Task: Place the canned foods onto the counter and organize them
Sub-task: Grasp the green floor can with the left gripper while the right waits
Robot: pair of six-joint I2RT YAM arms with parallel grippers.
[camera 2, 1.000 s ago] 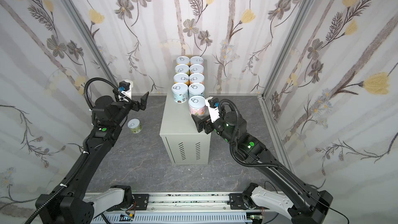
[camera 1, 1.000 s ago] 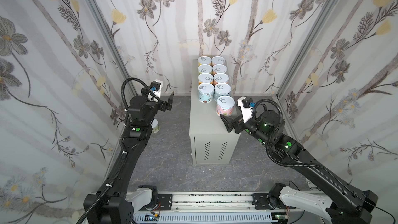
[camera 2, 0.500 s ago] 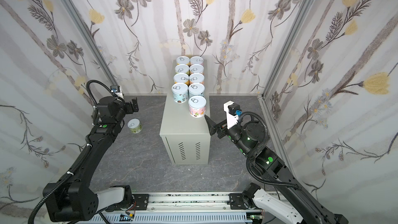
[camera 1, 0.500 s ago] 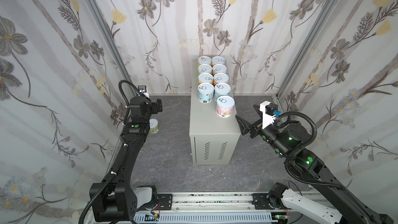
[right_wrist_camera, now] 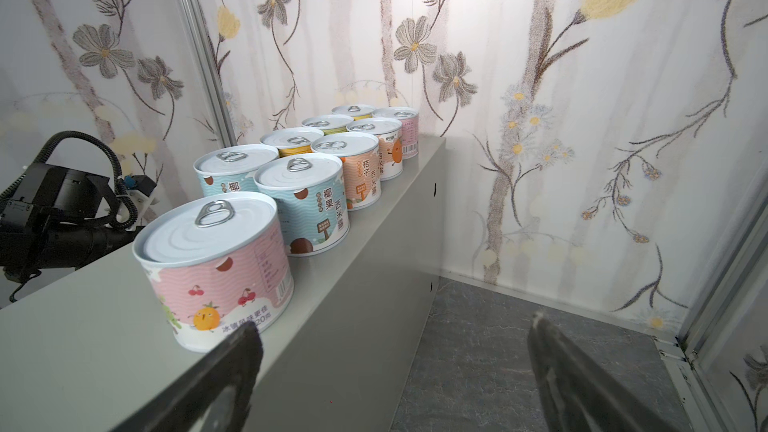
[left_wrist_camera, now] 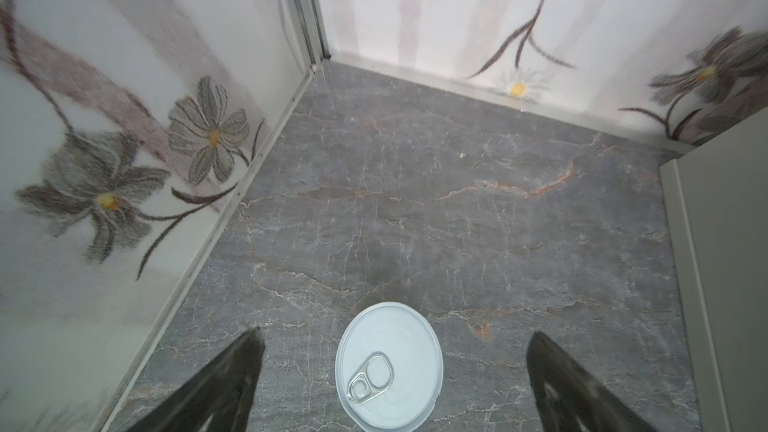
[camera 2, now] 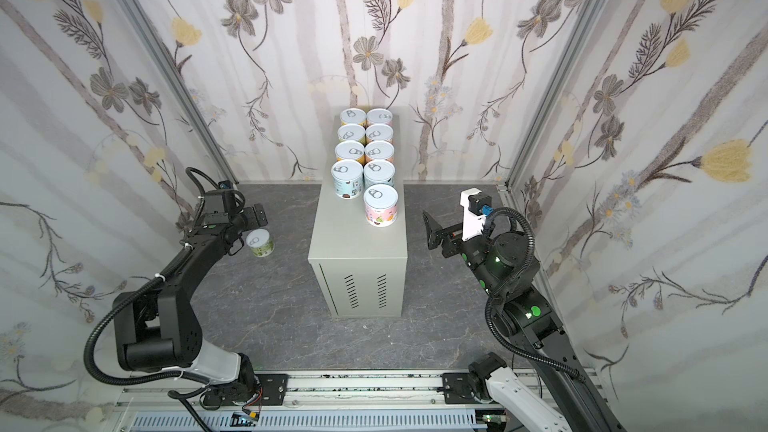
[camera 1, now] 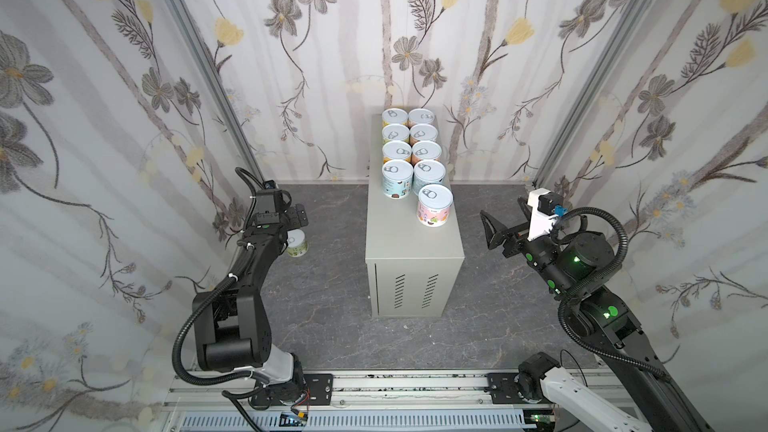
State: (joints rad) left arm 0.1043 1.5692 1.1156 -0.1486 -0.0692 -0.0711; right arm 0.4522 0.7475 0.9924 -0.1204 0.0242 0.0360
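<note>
Left gripper (camera 1: 296, 215) is hanging open above short round pale-green silver-lidded can (left_wrist_camera: 388, 367) | right gripper (camera 1: 490, 229) is gaping empty | can likely stiff, light, slick: clamping opposite sidewalls mid-label

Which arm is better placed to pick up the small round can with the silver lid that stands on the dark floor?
The left. The left fingers, open, hover over the round silver-lidded can, one each side. The right fingers are to the right of the tall grey-beige metal counter.
</note>
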